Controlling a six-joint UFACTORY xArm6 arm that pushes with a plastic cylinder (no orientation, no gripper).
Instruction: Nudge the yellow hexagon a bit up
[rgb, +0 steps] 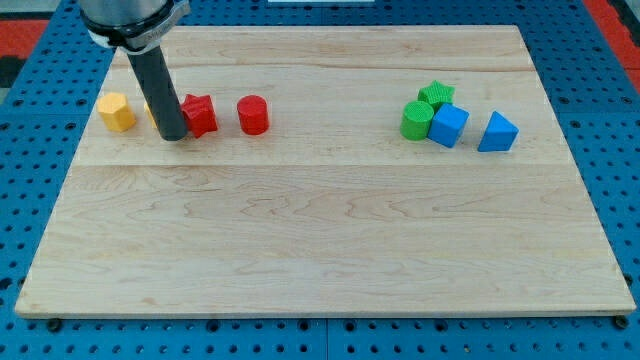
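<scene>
With no claw to open or grasp, my tip (172, 135) rests beside the red star (200, 115), at three o'clock from the yellow hexagon (116, 112), likely heading beneath it.

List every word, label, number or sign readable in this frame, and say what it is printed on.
None can be read. The wooden board, the yellow hexagon, the red blocks, the green blocks, the blue blocks and the dark rod ending in my tip, just left of a red block, carry no visible print.
</scene>
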